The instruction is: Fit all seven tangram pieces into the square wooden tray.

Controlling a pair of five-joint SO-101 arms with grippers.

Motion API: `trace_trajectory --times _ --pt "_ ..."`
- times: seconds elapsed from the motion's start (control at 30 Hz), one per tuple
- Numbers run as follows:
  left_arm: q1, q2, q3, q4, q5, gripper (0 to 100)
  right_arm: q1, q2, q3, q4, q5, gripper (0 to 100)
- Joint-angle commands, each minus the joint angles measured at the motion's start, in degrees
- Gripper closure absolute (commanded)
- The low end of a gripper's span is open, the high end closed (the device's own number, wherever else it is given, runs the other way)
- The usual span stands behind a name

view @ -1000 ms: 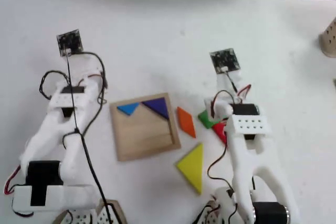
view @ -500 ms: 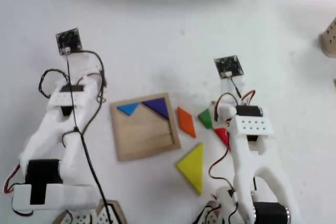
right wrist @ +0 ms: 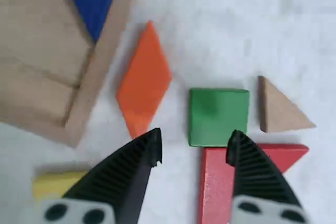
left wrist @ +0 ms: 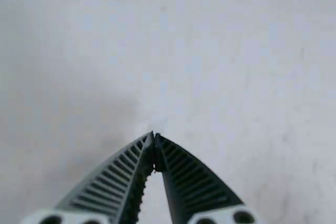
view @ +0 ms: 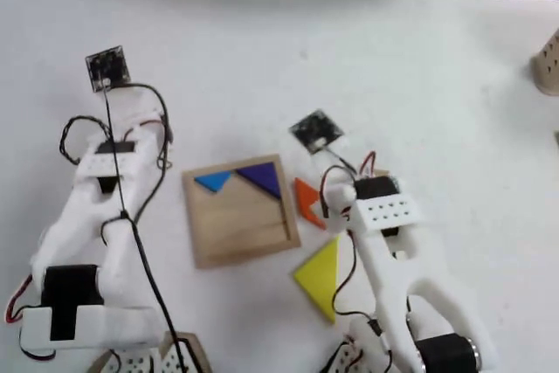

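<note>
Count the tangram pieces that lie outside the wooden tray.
5. The orange parallelogram lies beside the wooden tray, the green square, tan triangle and red triangle beyond it, the yellow triangle off the tray's near corner. With two inside, all seven are accounted for.

no readable text, labels or numbers

Robotics lab bench.
Bare-wired left arm (view: 83, 216) and right arm (view: 397, 255) flank the wooden tray (view: 236, 224) on a white table (view: 262, 58).
</note>
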State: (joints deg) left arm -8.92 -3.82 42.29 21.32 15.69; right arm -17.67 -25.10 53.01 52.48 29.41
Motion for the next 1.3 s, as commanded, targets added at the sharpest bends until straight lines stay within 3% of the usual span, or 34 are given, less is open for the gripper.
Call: trace_trajectory --times 0.0,0.07,0.17,0.37,0.43,0.67,1.0,1.27 --pt "-0.7 -0.1 -2.8 -1.1 0.4 98 -1.7 -0.3 -0.9 0.0 8.0 79.5" --pt "-0.6 -0.1 -2.8 -1.2 -0.5 98 -2.8 -0.2 -0.6 0.0 10.9 79.4" --pt "-0.2 -0.1 -2.8 -1.2 -5.4 98 -4.8 -0.2 -0.5 0.2 8.2 79.4" --pt "1.5 0.0 -2.6 -1.2 -7.7 98 -6.2 -0.2 -2.1 0.3 -20.4 79.6" --pt "1.5 0.5 -2.8 -1.2 -7.7 98 -6.6 -0.2 -2.1 0.0 -25.1 79.6" --pt "1.5 5.7 -6.7 -0.7 -7.6 98 -8.5 -0.1 -2.0 -0.6 -25.4 79.6" --pt "1.4 6.4 -6.9 -0.7 -7.6 98 -10.9 1.4 2.5 -10.6 -25.5 79.6" --pt "1.1 6.4 -6.6 -0.7 -7.6 98 -8.5 17.3 -10.3 -2.7 -29.0 79.6"
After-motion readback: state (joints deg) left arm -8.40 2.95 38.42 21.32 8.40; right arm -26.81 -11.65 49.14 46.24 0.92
